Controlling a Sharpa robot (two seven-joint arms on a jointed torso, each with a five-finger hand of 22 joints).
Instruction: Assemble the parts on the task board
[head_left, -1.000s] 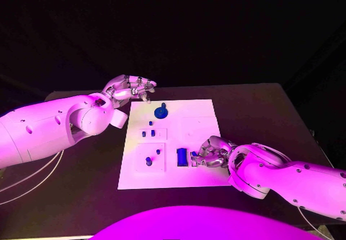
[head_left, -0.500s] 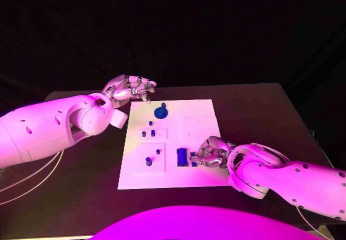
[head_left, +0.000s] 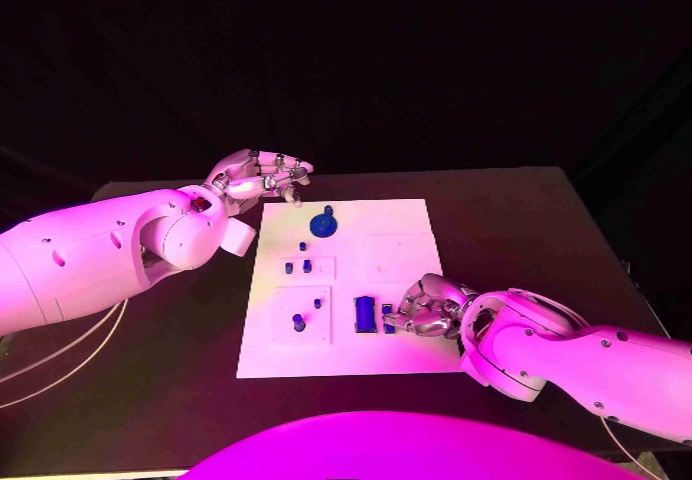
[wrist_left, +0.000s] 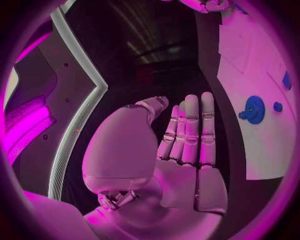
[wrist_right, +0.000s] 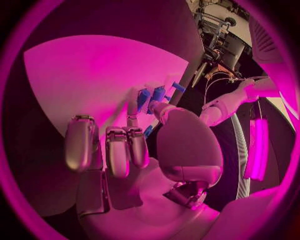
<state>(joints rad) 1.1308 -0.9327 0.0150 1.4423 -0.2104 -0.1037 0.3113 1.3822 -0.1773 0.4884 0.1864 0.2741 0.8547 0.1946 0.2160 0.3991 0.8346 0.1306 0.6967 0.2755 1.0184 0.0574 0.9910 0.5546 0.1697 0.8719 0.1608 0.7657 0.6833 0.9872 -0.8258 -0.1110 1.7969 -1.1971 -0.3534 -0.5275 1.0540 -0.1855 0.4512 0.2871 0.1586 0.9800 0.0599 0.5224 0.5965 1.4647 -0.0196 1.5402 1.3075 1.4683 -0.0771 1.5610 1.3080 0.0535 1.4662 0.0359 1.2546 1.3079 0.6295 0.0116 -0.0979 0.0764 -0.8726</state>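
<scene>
The white task board (head_left: 389, 225) lies mid-table, also seen as the board (wrist_left: 256, 65) in the left wrist view. A blue round part (head_left: 323, 224) stands near its far edge, the same round part (wrist_left: 252, 109) beside a small peg (wrist_left: 277, 106). Small blue pegs (head_left: 297, 267) and another peg (head_left: 299, 322) sit in the board's left recesses. A blue block (head_left: 365, 314) stands near the front. My right hand (head_left: 420, 309) hovers over the board beside the block, thumb and a finger pinching a small blue part (head_left: 387, 322). My left hand (head_left: 264, 177) hovers off the board's far left corner, holding nothing.
The black table (head_left: 505, 220) runs out to the right of the board and a narrower strip of it lies to the left. My left arm (head_left: 101, 255) lies along the table's left side.
My right hand has stayed beside the blue block. The left hand has not moved.
</scene>
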